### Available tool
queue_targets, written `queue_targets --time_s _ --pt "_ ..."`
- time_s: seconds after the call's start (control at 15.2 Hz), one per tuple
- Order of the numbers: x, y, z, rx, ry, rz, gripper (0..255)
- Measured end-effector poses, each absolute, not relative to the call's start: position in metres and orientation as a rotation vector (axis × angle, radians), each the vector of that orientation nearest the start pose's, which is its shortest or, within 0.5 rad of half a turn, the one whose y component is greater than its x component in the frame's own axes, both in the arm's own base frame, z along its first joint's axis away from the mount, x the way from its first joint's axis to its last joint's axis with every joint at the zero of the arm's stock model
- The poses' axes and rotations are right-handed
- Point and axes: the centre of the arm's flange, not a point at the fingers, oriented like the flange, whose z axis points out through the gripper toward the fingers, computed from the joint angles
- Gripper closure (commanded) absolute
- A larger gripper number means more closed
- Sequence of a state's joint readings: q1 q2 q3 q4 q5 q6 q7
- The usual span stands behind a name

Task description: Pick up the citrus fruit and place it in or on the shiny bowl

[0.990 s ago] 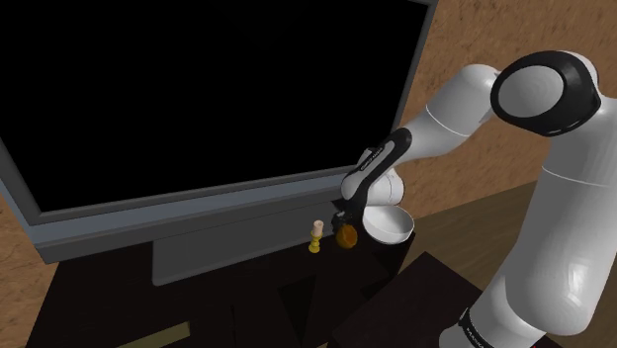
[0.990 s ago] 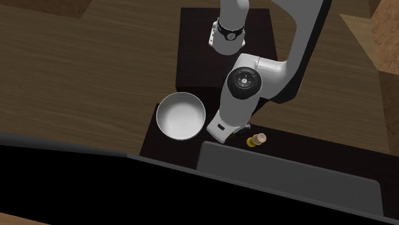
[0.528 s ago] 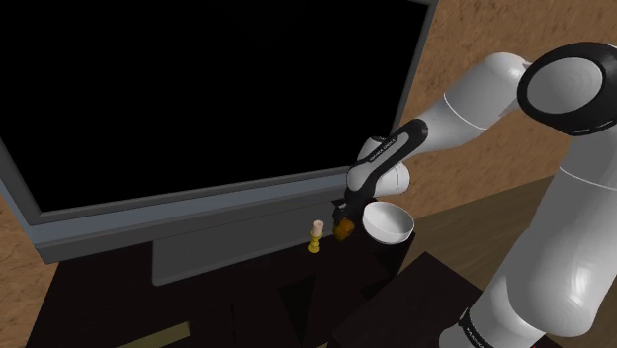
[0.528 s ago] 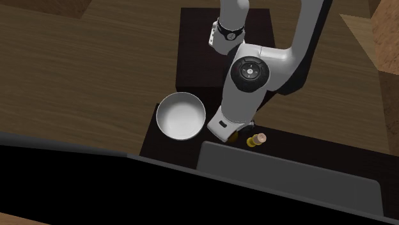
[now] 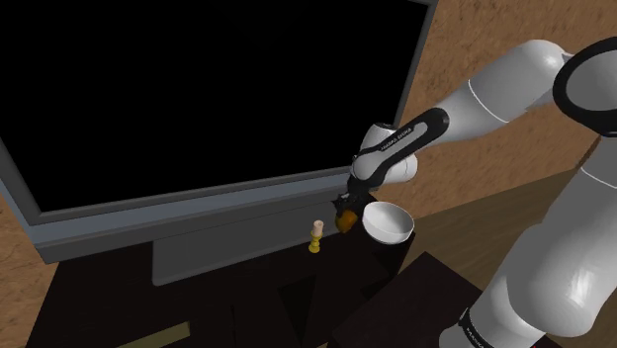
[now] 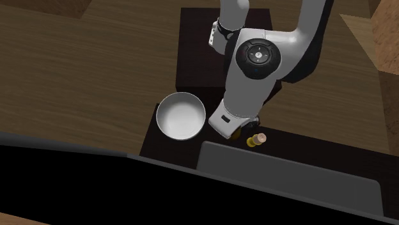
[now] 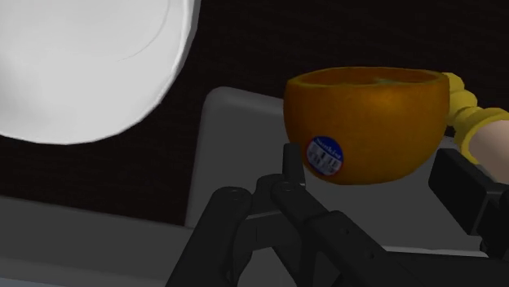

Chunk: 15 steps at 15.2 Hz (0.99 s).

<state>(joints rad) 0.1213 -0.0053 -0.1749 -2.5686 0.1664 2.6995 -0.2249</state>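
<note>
Orange half (image 7: 367, 122), sticker showing, sits clamped between the fingers of the hand (image 7: 371, 167), just beside the bowl (image 5: 388, 223).

The bowl (image 7: 81, 65) looks smooth and pale grey-white, with a soft sheen and no mirror gloss. Just beside the bowl, the orange half (image 7: 367, 114) has a waxy, faintly glossy rind bearing a slick blue sticker (image 7: 325, 155). The gripper (image 7: 367, 159) has matt black fingers (image 7: 469, 192). Beneath the bowl the cabinet top (image 7: 236, 41) is dark and matt. Away from the bowl, the floor (image 6: 96, 57) shows brown wood grain.
</note>
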Motion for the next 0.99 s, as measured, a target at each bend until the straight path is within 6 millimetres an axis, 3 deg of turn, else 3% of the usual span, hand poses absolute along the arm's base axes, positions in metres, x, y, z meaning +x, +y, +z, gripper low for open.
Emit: queue_targets --time_s 0.86,0.99 --pt "0.461 -0.032 0.343 -3.071 -0.039 -0.225 255" --pt "0.456 -0.048 0.349 -3.071 -0.038 -0.224 255"
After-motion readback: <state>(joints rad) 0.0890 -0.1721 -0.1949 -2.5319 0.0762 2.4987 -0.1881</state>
